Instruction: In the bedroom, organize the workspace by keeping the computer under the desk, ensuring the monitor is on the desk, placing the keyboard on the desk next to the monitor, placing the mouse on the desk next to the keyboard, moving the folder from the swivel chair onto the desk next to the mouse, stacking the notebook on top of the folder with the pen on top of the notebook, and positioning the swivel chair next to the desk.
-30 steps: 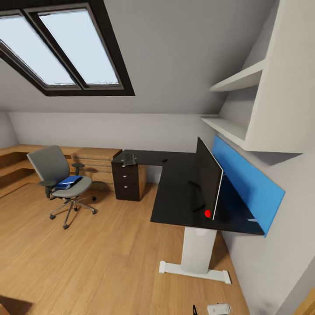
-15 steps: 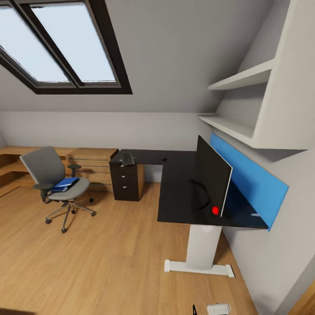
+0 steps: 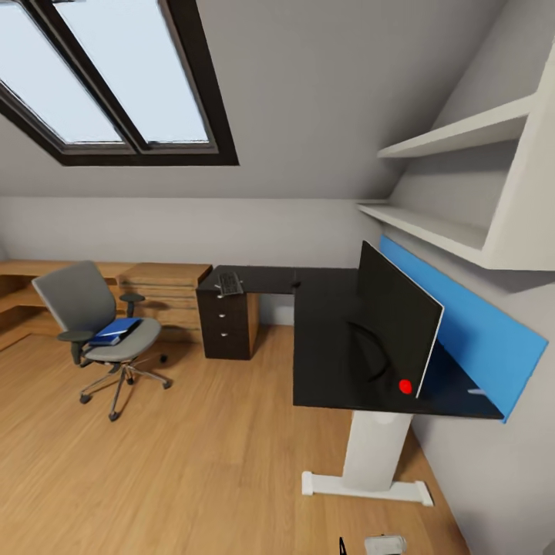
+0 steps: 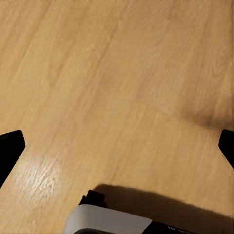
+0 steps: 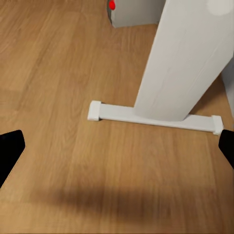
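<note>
- We see the wooden floor (image 3: 193,462) across the near part of the bedroom, under a sloped ceiling with a dark-framed skylight (image 3: 116,77) at the upper left.
- The desk (image 3: 331,347) stands at the right against the wall, an L-shaped black top on a white leg (image 3: 374,451), with a black drawer unit (image 3: 223,320) under its far left end.
- A blue wall panel (image 3: 470,324) runs behind the desk, and white shelves (image 3: 462,139) hang above it.
- The monitor (image 3: 397,320) stands on the desk at its near right part, and a red dot shows at its lower corner.
- The swivel chair (image 3: 96,324) is at the far left, well apart from the desk, near a light-wood drawer chest (image 3: 166,289).
- The folder (image 3: 116,330) lies on the chair seat.
- The keyboard (image 3: 229,284) lies on the far left end of the desk, above the drawer unit, well apart from the monitor.
- In the left wrist view, the left gripper (image 4: 117,146) is released, its dark fingertips (image 4: 9,148) wide apart over bare floor.
- In the right wrist view, the right gripper (image 5: 117,146) is also released, with fingertips (image 5: 9,146) spread wide, and the white desk leg with its foot bar (image 5: 156,119) is in front of it.
</note>
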`<state>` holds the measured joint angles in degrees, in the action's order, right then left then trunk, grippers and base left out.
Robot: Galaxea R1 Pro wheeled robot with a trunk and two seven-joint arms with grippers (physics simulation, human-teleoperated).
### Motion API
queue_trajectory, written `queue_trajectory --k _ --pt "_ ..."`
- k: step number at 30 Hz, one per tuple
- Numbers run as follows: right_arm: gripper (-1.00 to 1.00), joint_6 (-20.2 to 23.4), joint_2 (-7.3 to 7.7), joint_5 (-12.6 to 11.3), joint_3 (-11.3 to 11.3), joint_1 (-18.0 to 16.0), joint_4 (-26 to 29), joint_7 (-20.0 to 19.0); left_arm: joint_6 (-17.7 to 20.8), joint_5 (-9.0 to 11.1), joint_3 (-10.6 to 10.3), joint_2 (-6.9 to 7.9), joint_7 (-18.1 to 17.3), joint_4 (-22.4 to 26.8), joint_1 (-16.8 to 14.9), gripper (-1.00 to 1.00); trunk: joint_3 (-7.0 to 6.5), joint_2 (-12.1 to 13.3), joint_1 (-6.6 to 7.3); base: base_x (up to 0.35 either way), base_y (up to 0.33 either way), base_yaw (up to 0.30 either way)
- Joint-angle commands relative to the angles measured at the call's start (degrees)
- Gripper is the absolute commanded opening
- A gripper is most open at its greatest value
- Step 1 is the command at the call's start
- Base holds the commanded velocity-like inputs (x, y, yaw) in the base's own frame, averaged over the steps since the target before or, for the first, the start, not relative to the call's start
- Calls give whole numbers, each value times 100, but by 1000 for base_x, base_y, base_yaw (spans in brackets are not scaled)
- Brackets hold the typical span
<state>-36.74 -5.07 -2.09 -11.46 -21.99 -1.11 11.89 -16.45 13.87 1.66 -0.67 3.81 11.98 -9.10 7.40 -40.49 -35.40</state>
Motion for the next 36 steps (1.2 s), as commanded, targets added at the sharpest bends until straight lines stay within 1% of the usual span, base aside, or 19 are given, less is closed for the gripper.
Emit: queue_trajectory --k 1,3,8,14,21,28,36 --pt "100 -18 -3 -20 -49 -7 -12 33 -16 3 16 -3 -19 -3 -4 100 9 -7 -4 312 77 0" --pt "100 -16 -4 -19 -49 -7 -12 34 -10 8 18 -2 -102 -5 -4 100 9 -7 -4 323 37 0" --pt "100 -12 -8 -19 -49 -7 -12 33 -8 10 19 -1 -135 -3 -4 100 9 -7 -4 309 10 0" --pt "100 -13 -3 -19 -49 -7 -12 30 -8 2 10 -6 -144 -3 -4 100 -6 -7 -4 15 0 -94" --pt "100 -11 -7 -21 -49 -7 -12 25 -14 6 16 -4 -144 -3 -4 100 -32 -7 -4 14 27 -221" --pt "100 -9 -10 -21 -54 -7 -12 24 -11 10 23 4 -144 -3 -4 100 -27 -7 -4 122 220 -252" --pt "100 23 -18 -24 -57 -7 -12 17 -14 10 27 5 -144 -3 -4 100 29 -7 -4 155 267 -154"
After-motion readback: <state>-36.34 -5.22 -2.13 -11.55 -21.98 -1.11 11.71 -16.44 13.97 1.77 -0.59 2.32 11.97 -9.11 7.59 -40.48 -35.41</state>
